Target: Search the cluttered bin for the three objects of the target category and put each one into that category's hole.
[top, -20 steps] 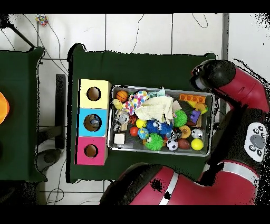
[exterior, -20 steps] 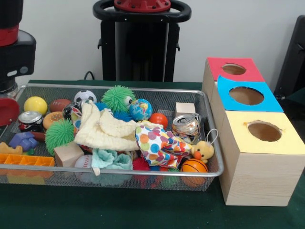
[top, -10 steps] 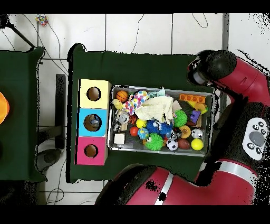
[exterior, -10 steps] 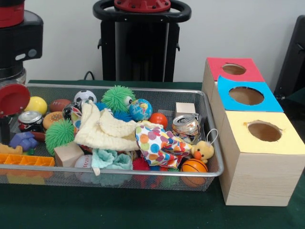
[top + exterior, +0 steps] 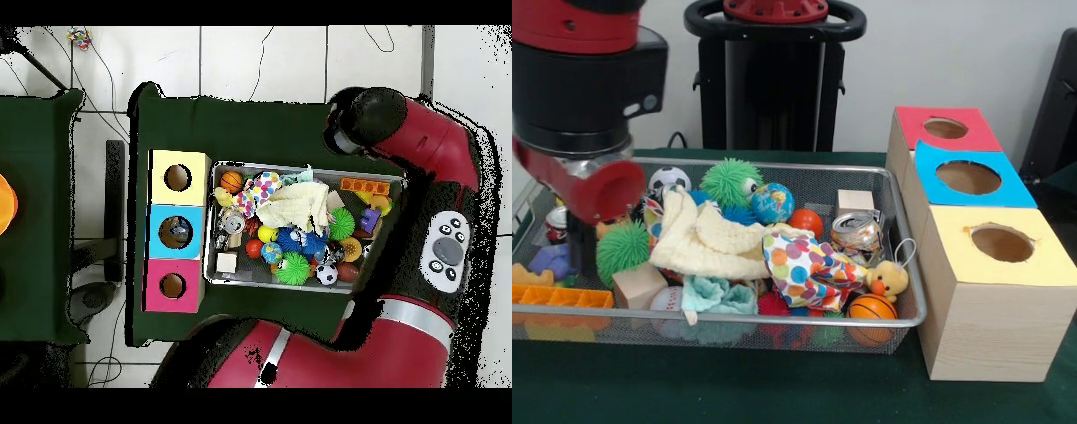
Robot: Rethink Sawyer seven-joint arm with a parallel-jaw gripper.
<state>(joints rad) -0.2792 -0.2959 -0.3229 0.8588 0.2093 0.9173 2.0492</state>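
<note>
The silver wire-mesh bin (image 5: 777,166) lies on the green table, packed with toys; it also shows in the overhead view (image 5: 209,225). Inside are a soccer ball (image 5: 669,179), a green spiky ball (image 5: 730,181), a globe ball (image 5: 771,202), a basketball (image 5: 871,307), a crushed can (image 5: 856,231), a toy duck (image 5: 887,279) and cloths (image 5: 706,237). The blue-topped box's round hole (image 5: 968,177) is to the bin's right, and also shows in the overhead view (image 5: 175,232). The red and black arm (image 5: 587,88) hangs over the bin's left end. Its gripper shows.
A red-topped box (image 5: 945,128) and a yellow-topped box (image 5: 1002,243) flank the blue one. The arm's thick link (image 5: 400,130) curves over the bin's corner in the overhead view. A wooden block (image 5: 638,284) and an orange tray (image 5: 560,296) lie under the arm.
The arm has swung in from the left edge, over the bin's left end, and now hides the yellow ball and part of the can there. The toys have not moved.
</note>
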